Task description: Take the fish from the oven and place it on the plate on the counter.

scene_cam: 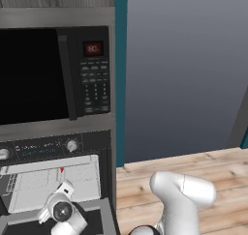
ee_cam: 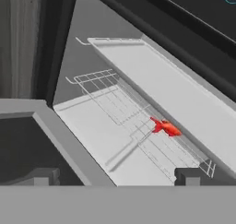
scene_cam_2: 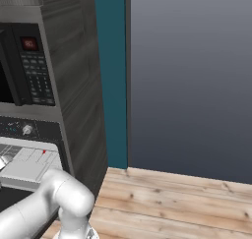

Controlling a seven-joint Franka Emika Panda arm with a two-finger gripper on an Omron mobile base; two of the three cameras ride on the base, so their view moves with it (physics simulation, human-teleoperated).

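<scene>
Fish [ee_cam: 166,127] on rack [ee_cam: 133,121], beyond hand [ee_cam: 113,176]

Black-fronted microwave [scene_cam: 48,74] set in a dark grey wood-grain cabinet column [scene_cam_2: 78,85]; keypad and red display [scene_cam: 92,48] on its right side. Teal vertical strip [scene_cam_2: 112,75] runs beside the column. Plain blue-grey wall [scene_cam_2: 192,75] to the right, evenly lit, slightly darker toward the bottom. Light wooden plank floor [scene_cam_2: 172,203] meets the wall at a straight edge.

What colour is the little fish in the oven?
Red-orange fish, clearest in the hand view.
</scene>
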